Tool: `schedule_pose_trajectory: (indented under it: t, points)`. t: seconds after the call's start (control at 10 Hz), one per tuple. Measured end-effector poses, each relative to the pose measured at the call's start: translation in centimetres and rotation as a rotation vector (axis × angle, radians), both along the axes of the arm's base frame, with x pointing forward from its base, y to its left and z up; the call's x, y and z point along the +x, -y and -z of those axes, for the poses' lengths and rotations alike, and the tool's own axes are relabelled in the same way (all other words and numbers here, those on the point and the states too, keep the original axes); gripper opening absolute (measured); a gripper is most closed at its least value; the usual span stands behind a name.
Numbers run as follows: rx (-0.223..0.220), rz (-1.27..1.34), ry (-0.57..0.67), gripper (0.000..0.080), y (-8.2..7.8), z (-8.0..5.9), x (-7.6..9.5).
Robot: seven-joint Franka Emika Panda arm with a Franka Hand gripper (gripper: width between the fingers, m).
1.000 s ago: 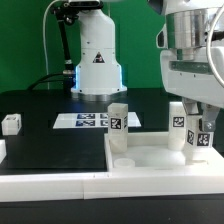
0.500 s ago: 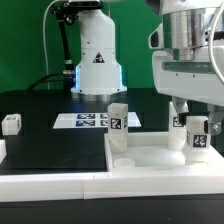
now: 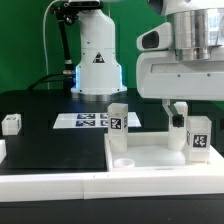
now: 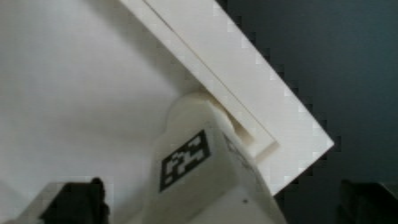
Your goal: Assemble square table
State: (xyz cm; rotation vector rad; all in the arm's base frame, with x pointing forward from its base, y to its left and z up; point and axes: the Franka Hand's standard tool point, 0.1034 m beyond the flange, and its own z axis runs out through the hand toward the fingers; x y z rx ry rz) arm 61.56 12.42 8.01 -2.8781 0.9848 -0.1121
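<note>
The square table's white slab [image 3: 150,158] lies flat at the front right of the black worktop. A tagged white leg post [image 3: 118,122] stands on its far left corner. Two more posts stand on the exterior view's right, one in front [image 3: 200,135] and one behind [image 3: 178,122]. My gripper [image 3: 192,108] hangs just above the front right post, open and empty. In the wrist view the slab [image 4: 80,80] fills the left and top of the frame. That tagged post [image 4: 199,160] stands at the slab's corner between my spread fingers [image 4: 75,202], apart from both; the gripper's midpoint [image 4: 222,205] is over the post.
The marker board [image 3: 85,121] lies on the black worktop behind the slab. A small white tagged part [image 3: 11,123] sits at the exterior view's left. A white L-shaped rail [image 3: 60,178] borders the slab's front and left side. The robot base [image 3: 97,60] stands at the back.
My gripper has opened wider and turned at the front right leg post. The post stays standing on the slab.
</note>
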Motion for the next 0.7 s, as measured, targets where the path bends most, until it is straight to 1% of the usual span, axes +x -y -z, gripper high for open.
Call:
schedule_pose_trajectory:
  t: [0.3,0.5,0.7]
  points:
    - [-0.025,-0.229,0.014,0.0649,0.22,0.01,0.02]
    - [-0.071,-0.455,0.011,0.0649,0.48,0.09,0.0]
    - [-0.092,-0.565,0.012,0.0649,0.75,0.08,0.11]
